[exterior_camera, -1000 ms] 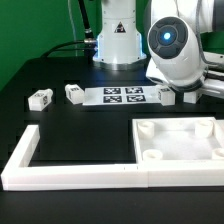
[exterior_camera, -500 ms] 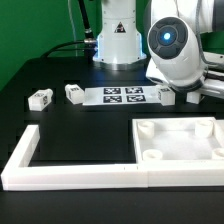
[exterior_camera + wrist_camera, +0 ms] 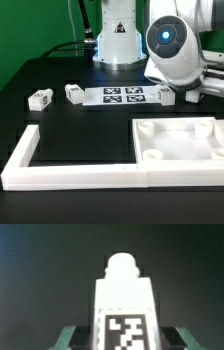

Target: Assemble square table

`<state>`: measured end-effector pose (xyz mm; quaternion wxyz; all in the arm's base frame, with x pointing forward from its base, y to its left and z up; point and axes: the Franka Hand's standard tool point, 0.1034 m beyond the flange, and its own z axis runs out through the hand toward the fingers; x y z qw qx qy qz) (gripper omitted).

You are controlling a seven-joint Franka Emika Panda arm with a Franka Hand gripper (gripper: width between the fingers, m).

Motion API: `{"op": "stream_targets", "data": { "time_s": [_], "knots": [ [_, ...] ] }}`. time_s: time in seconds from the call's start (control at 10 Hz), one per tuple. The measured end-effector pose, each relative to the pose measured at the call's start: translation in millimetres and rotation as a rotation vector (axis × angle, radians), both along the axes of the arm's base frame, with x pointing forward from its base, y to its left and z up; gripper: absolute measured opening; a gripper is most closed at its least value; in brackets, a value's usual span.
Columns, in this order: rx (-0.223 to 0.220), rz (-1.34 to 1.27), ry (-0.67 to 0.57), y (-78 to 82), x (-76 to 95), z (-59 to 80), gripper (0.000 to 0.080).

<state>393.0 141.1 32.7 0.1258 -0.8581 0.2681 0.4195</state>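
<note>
- Between the gripper's (image 3: 124, 339) fingers (image 3: 72, 338): one leg (image 3: 124, 291), tag facing wrist cam, rounded tip pointing away. Jaws look clamped on its sides.
- Lift straight up and keep the leg square in the grip. No twist till clear of the table (image 3: 60, 130).
- Just beside tool: second leg (image 3: 166, 95), then marker board (image 3: 122, 95). Don't clip either.
- Slab (image 3: 180, 140) lies near tool, its socket (image 3: 152, 157) unfilled, w/ open room above.
- Border wall (image 3: 70, 175) hugs slab's far edge from tool, so approach from overhead.

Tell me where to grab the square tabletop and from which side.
On the square tabletop, pinch the raised rim at the exterior view's left side from above: the slab lies flat, looks too wide to span, and its near edge abuts the border wall.
</note>
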Motion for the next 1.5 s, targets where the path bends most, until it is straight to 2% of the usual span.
{"op": "stream_targets", "data": {
  "time_s": [0.2,0.3,0.4,0.5,0.7,0.8,0.9,1.0,1.1,1.2,1.3,1.5],
  "knots": [
    [0.022,0.011,-0.052,-19.8,32.1,40.9,0.0287],
    [0.039,0.007,-0.026,-19.9,35.8,56.6,0.0287],
    [0.028,-0.005,-0.004,-17.9,31.7,52.0,0.0287],
    [-0.008,-0.007,-0.077,-17.1,40.1,46.6,0.0287],
    [-0.065,0.0,-0.213,-15.6,43.9,52.0,0.0287],
    [-0.088,0.034,-0.267,-25.3,56.0,57.0,0.0288],
    [-0.102,0.066,-0.337,-36.0,75.6,75.8,0.0288],
    [-0.088,0.103,-0.408,-48.7,100.8,98.2,0.0288],
    [-0.123,0.096,-0.468,-52.3,122.6,113.2,0.0288],
    [-0.148,0.109,-0.523,-44.0,127.6,121.0,0.0288],
    [-0.165,0.106,-0.565,-42.8,124.5,115.7,0.0288],
    [-0.235,0.107,-0.723,-43.4,132.8,111.1,0.0288]
  ]
}}
